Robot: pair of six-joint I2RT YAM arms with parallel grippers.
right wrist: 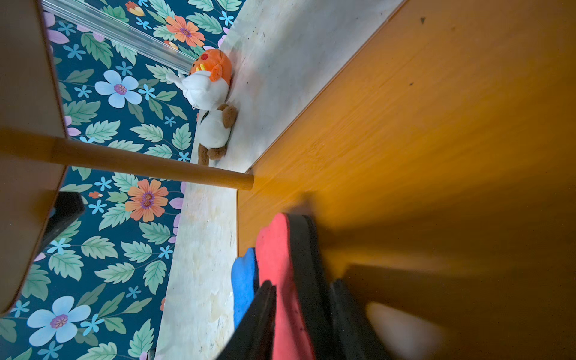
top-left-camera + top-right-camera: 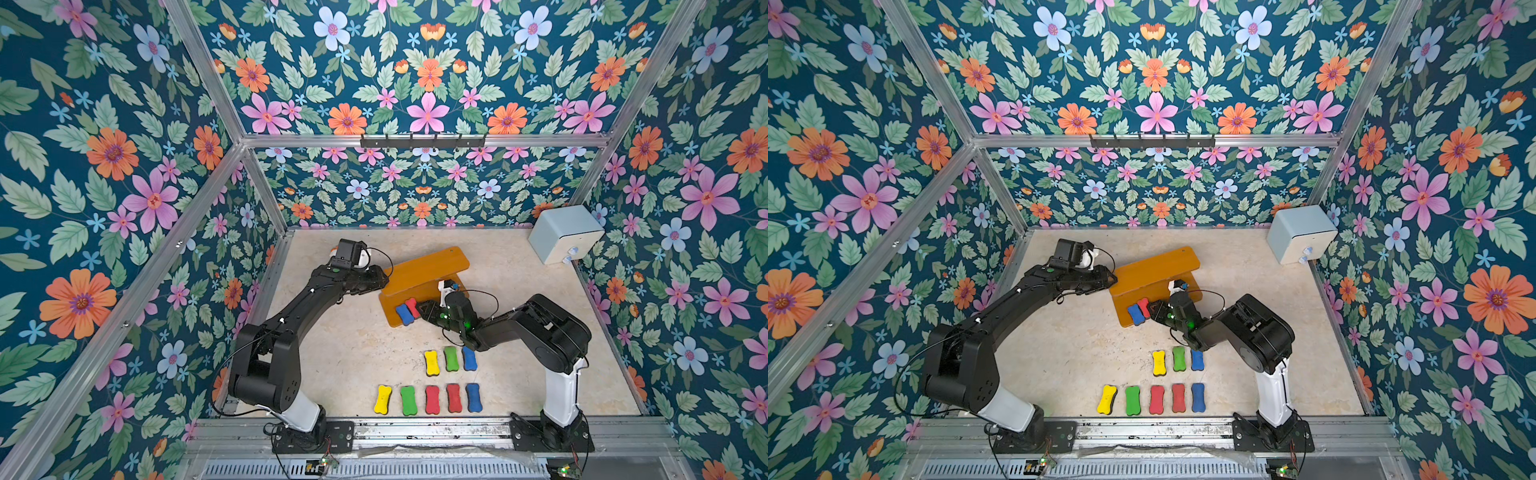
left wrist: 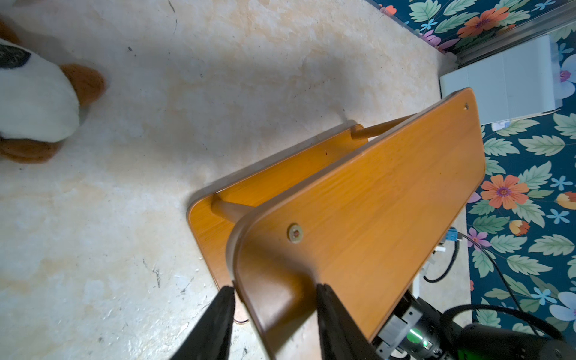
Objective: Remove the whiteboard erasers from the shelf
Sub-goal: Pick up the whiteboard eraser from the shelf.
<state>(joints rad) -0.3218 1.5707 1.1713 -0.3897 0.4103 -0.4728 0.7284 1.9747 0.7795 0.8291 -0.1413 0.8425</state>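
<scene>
The orange-brown shelf [image 2: 428, 268] stands on the table in both top views. My left gripper [image 3: 276, 288] is part open around the rounded end of its upper board [image 3: 374, 199], one finger on each side. A red eraser [image 2: 412, 306] and a blue eraser [image 2: 403, 314] lie together on the lower board [image 2: 392, 318] near its front end. My right gripper [image 1: 302, 285] reaches in under the upper board and is closing on the red eraser [image 1: 277, 255], which stands on its edge with its dark base showing. The blue eraser [image 1: 244, 277] rests against it.
Several erasers lie on the table near the front: yellow [image 2: 431, 362], green [image 2: 451, 358] and blue [image 2: 469, 358], then a row from yellow [image 2: 382, 399] to blue [image 2: 473, 397]. A pale blue box [image 2: 565, 235] stands back right. Two plush toys [image 1: 212, 81] lie back left.
</scene>
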